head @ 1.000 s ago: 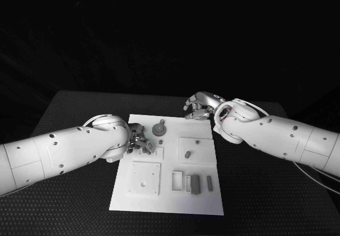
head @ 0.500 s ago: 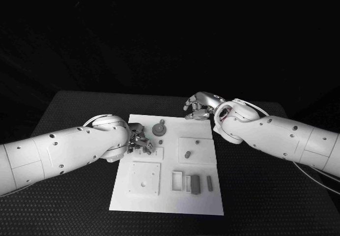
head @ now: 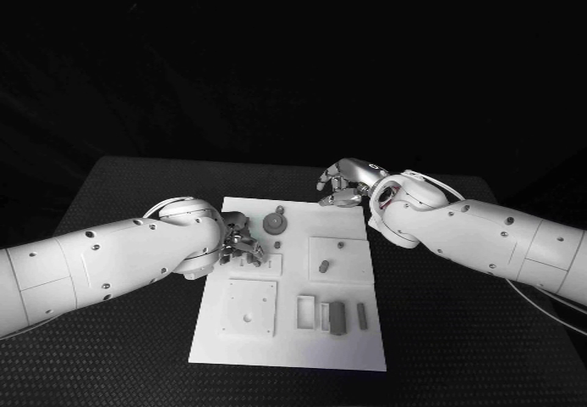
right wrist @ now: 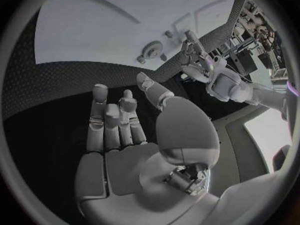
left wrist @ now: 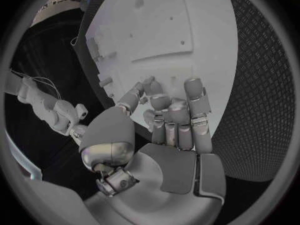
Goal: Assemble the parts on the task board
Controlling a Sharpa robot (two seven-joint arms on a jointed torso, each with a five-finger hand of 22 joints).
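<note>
Task board lies flat mid-tabletop, long axis running away from the robot. Grey gear part sits near its far end. Left hand over board's left edge, fingers curled; contents cannot be determined. Right hand hovers at far edge, fingers apart, holding nothing.

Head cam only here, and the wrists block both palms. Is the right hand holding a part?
Observer: No. In the right wrist view the right hand has a bare palm and its fingers are apart.
Operator: What's under it?
Observer: The black table, just off the task board. The gear lies beyond the fingertips.
Operator: Left hand?
Observer: The left hand has its fingers curled in over the board. I can't tell if they pinch a part.
</note>
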